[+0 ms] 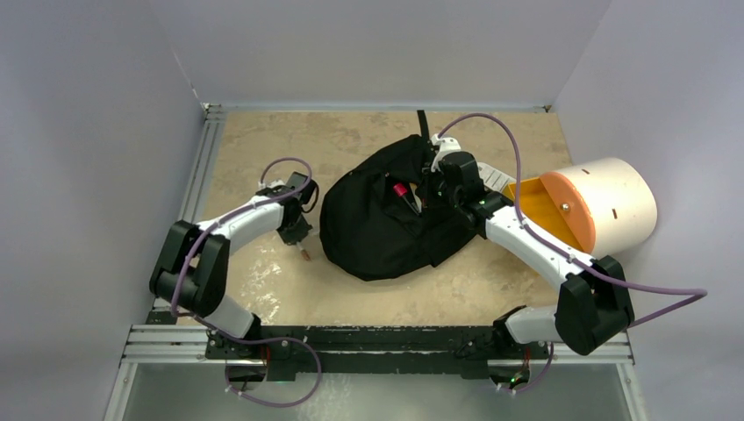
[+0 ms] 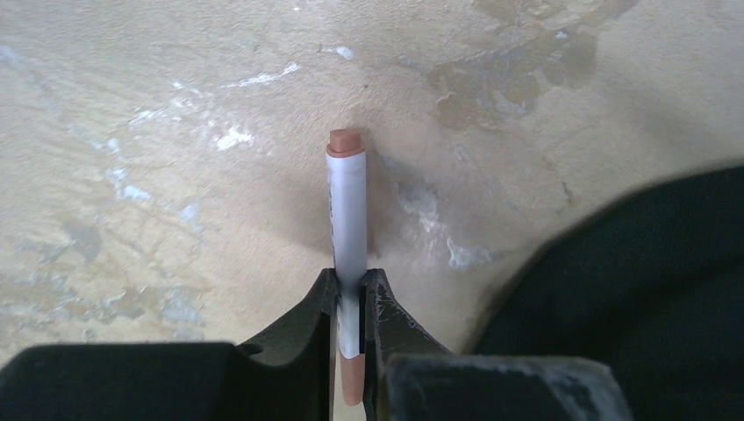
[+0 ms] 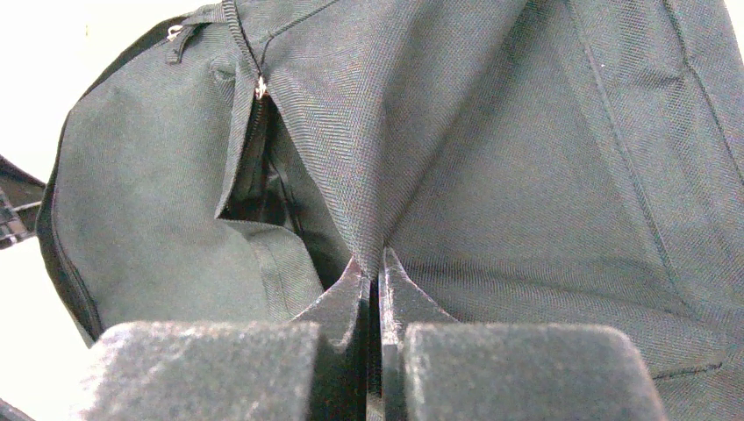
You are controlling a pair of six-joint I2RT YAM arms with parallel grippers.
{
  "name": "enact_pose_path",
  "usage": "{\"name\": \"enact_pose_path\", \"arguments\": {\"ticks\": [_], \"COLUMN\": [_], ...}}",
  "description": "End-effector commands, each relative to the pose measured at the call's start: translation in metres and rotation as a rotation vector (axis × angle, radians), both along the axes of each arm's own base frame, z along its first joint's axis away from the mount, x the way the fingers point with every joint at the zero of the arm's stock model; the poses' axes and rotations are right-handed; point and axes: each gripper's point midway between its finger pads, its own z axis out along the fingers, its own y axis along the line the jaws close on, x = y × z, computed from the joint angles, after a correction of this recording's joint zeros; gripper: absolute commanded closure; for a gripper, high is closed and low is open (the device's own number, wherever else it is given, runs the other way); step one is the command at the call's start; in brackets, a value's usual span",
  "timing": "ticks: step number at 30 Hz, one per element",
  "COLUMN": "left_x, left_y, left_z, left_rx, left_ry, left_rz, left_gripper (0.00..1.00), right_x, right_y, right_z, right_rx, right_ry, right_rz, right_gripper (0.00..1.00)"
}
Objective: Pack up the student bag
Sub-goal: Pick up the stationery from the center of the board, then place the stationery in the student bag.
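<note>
The student bag [image 1: 377, 232], a soft black backpack, lies in the middle of the table with its zipped opening gaping. A red-capped pen [image 1: 402, 194] pokes out of that opening. My right gripper [image 1: 432, 195] [image 3: 373, 268] is shut on a pinched fold of the bag's fabric [image 3: 456, 149] beside the opening. Left of the bag, my left gripper [image 1: 296, 233] [image 2: 351, 279] is shut on a white marker [image 2: 347, 202] with brownish ends, which lies along the tabletop. The bag's edge [image 2: 649, 289] shows at the right of the left wrist view.
A cream-and-orange cylinder [image 1: 597, 206] lies on its side at the right, close behind my right arm. The bag's black top loop [image 1: 423, 123] points toward the back wall. Grey walls enclose the beige tabletop [image 1: 263, 289] on three sides.
</note>
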Motion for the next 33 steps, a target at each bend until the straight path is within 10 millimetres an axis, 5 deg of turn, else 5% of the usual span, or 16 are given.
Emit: {"name": "enact_pose_path", "arguments": {"ticks": [1,6,10,17,20,33], "left_x": [0.011,0.029,0.033,0.030,0.035,0.074], "left_y": [-0.004,-0.061,-0.120,-0.224,-0.252,-0.307], "left_z": [0.056,0.142,0.187,0.193,0.191,0.171], "left_rx": [-0.040,-0.270,-0.443,-0.595,-0.622,-0.615], "left_ry": [-0.146,-0.451,-0.570,-0.567,-0.570,-0.517], "left_rz": [-0.011,-0.188,-0.354,-0.564,-0.614,-0.692], "left_gripper": [1.00,1.00,1.00,1.00,1.00,1.00], "right_x": [-0.001,0.000,0.001,0.001,0.002,0.000], "right_y": [0.008,0.008,0.009,0.009,0.010,0.008], "right_z": [0.025,0.024,0.024,0.023,0.025,0.025], "right_rx": [0.046,0.047,0.051,0.048,0.051,0.052], "right_ry": [-0.070,-0.066,-0.066,-0.063,-0.068,-0.068], "right_rz": [0.023,0.024,0.021,0.023,0.022,0.022], "right_gripper": [1.00,1.00,1.00,1.00,1.00,1.00]}}
